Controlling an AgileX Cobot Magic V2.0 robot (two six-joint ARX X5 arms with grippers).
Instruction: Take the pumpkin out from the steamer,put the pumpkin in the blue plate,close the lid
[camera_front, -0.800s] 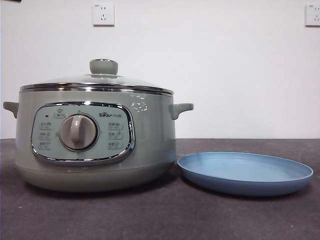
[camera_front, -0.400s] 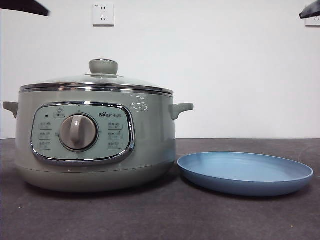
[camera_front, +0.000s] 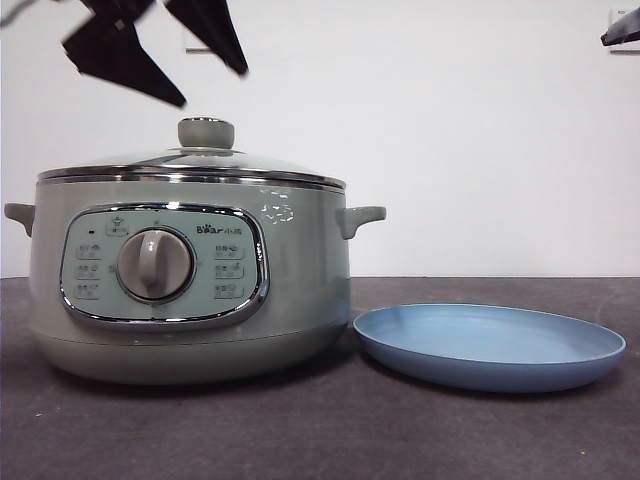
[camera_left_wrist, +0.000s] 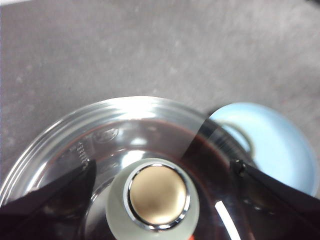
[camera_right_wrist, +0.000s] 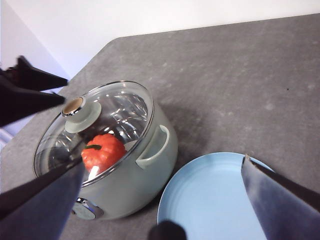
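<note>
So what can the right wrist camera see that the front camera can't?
Only the right wrist view shows the pumpkin, sitting inside the steamer under the glass lid, and the right gripper open, high over the blue plate.

Only the front view shows the steamer's whole control panel, the grey dial and the wall socket.

Both show the steamer with its lid on, the bare blue plate beside it, and the left gripper open above the lid's knob.
</note>
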